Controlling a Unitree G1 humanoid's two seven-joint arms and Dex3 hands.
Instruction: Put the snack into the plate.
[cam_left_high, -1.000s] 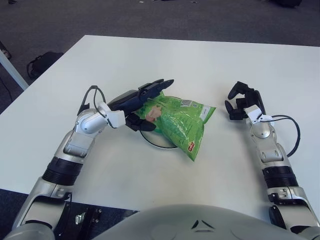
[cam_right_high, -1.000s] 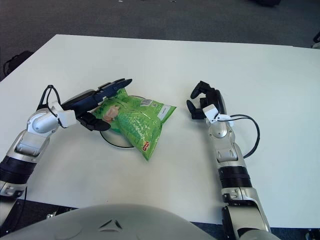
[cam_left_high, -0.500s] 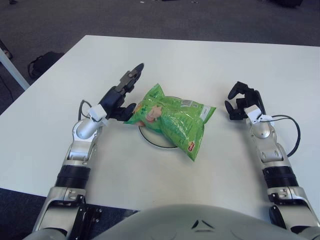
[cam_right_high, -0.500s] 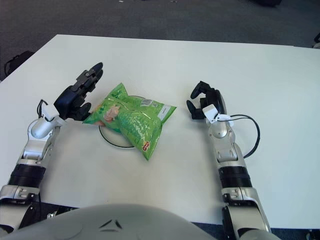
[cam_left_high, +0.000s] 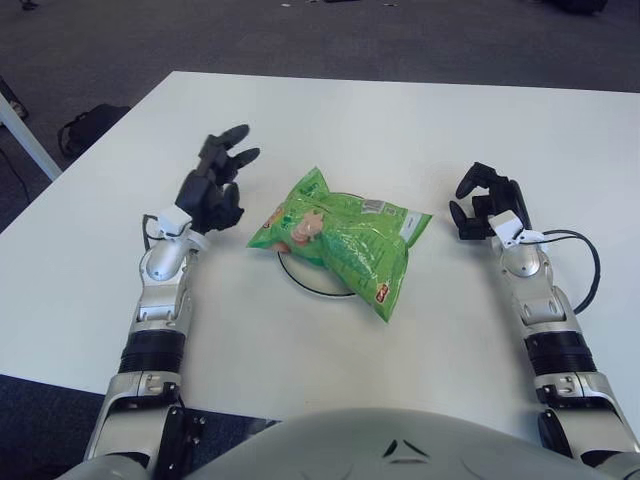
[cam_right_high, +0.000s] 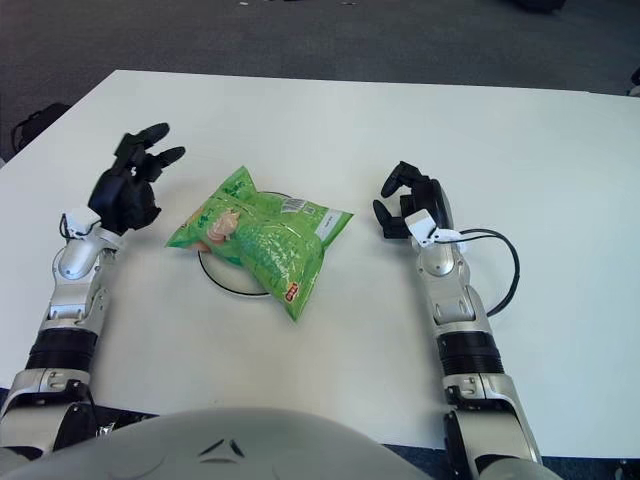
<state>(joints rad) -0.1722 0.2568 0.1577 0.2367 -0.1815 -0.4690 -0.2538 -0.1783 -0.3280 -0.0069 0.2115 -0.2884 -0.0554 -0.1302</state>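
Observation:
A green snack bag (cam_left_high: 345, 235) lies flat on top of a white plate (cam_left_high: 305, 279), covering most of it; only the plate's near-left rim shows. My left hand (cam_left_high: 213, 185) is raised to the left of the bag, clear of it, fingers spread and holding nothing. My right hand (cam_left_high: 483, 204) rests to the right of the bag, apart from it, fingers curled and empty.
The white table (cam_left_high: 400, 120) stretches far behind the bag. Its left edge (cam_left_high: 80, 160) runs close to my left arm. A black cable (cam_left_high: 585, 262) loops beside my right forearm. A dark bag (cam_left_high: 85, 125) lies on the floor at left.
My left hand has let go of the snack bag and pulled back to the left and up, away from it. The bag stays on the plate. The right hand has not moved.

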